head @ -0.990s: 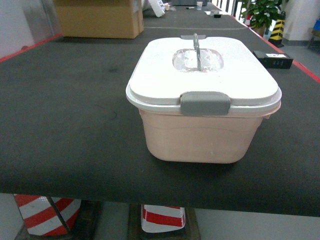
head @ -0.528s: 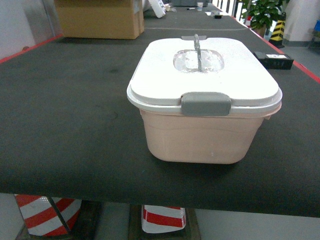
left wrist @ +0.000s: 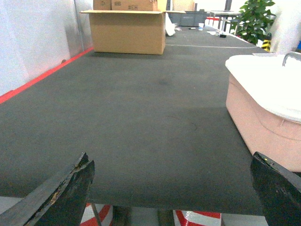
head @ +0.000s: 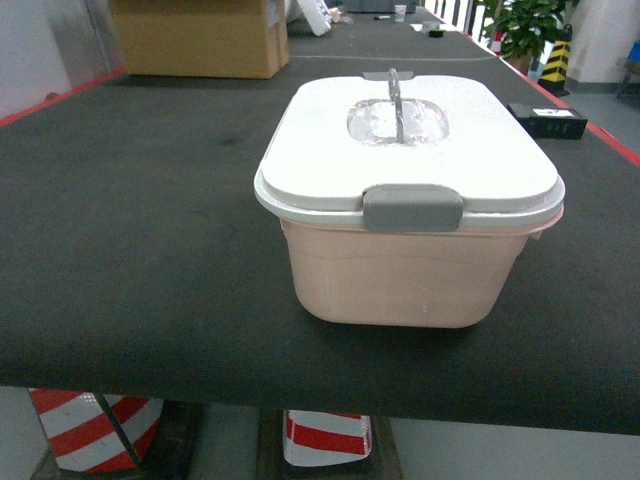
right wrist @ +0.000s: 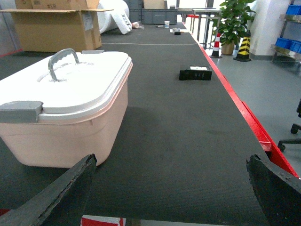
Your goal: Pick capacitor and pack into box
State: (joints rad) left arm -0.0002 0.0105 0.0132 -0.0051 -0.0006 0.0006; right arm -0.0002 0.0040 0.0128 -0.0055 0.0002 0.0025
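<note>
1 box sits near the front edge of the dark table in the head view: pink tub, white lid on, grey clip at the near side, grey handle upright. Neither gripper shows here. A black device lies behind the box to the right; a cardboard carton far left.

Left wrist view: left gripper spread wide, 2 fingers apart, nothing between them. The box is ahead, near the right finger.

Right wrist view: right gripper likewise spread and bare. The box lies ahead of the left finger. No capacitor can be made out.
</note>
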